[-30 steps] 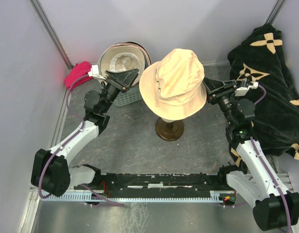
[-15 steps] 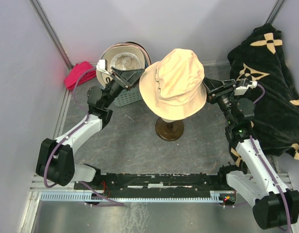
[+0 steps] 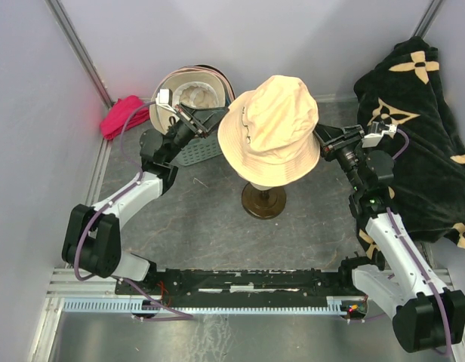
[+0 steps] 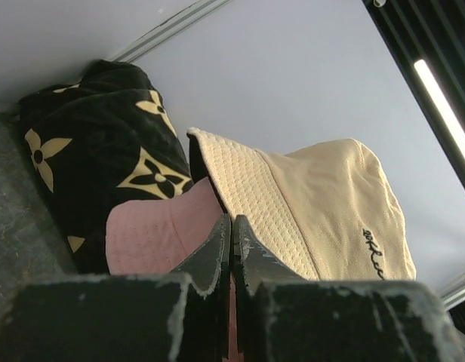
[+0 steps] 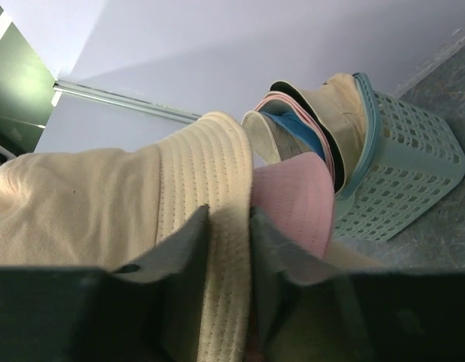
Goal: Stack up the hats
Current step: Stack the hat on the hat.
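My left gripper [image 4: 232,230] is pinched shut just before the pink hat [image 4: 153,237], which sits under the cream hat [image 3: 270,128] on its stand [image 3: 263,200]. My right gripper [image 5: 229,226] narrowly straddles the cream brim; whether it is pinching, I cannot tell. Spare hats [image 5: 308,121] fill the basket [image 5: 406,173].

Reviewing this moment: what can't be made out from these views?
- Top view: the cream hat covers the pink hat beneath it, seen only from the wrists.
- Left wrist: the left pincer is shut; its own fingers hide whether fabric is pinched.
- Right wrist: the right pincer straddles the cream brim; a firm clamp cannot be judged.
- Right wrist: in the basket, the nested hats show only rims; count unclear.
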Robot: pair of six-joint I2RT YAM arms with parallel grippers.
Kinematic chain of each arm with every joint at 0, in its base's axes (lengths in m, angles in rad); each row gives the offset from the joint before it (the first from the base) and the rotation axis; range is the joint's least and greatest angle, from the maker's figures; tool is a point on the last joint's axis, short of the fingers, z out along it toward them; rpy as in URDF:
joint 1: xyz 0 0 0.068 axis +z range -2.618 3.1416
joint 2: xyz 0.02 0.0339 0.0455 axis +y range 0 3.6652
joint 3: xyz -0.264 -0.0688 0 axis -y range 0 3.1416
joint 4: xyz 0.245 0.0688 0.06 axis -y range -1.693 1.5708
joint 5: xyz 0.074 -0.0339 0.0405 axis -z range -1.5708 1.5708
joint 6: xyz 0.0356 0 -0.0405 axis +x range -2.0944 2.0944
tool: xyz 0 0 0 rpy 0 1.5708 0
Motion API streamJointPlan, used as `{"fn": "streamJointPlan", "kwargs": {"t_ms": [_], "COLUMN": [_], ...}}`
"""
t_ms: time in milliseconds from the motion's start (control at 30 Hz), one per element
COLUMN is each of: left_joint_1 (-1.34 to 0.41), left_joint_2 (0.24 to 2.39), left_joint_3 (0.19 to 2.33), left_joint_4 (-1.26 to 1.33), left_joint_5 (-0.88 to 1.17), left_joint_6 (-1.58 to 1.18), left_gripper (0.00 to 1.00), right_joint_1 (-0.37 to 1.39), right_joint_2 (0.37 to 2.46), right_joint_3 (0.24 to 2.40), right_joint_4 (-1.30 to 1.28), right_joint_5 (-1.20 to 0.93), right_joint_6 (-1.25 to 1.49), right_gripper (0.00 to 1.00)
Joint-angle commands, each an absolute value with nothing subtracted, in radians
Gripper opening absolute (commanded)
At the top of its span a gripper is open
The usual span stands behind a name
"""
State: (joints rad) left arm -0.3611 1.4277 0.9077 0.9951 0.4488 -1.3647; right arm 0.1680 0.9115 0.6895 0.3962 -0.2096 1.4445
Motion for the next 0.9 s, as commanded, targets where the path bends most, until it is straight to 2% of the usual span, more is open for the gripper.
{"fn": "streamJointPlan", "kwargs": {"t_ms": [0,133,500,867], "left_joint_1": [-0.358,-0.358,-0.359,-0.366], "left_joint_2": [1.428,1.422,1.371,1.384], "left_joint_3": [0.933,0.905,0.781,0.773], "left_joint_4": [1.045,1.024,0.905,0.854], "left_joint_5": [0.478,0.464,0.354,0.366], "left_joint_6": [-1.394,-1.375,-1.302,-1.253], "left_gripper": [0.03,0.03,0.03,0.03], "right_joint_1": [0.164,0.158,0.144,0.123], "right_joint_2": [0.917,0.926,0.933,0.901], "right_joint_3": [0.728,0.721,0.686,0.592], "right_joint_4": [0.466,0.47,0.458,0.422], "right_joint_5": [-0.228,-0.228,-0.224,-0.214], "right_joint_6": [1.449,1.457,1.45,1.423], "right_gripper": [0.27,0.02,0.02,0.02]}}
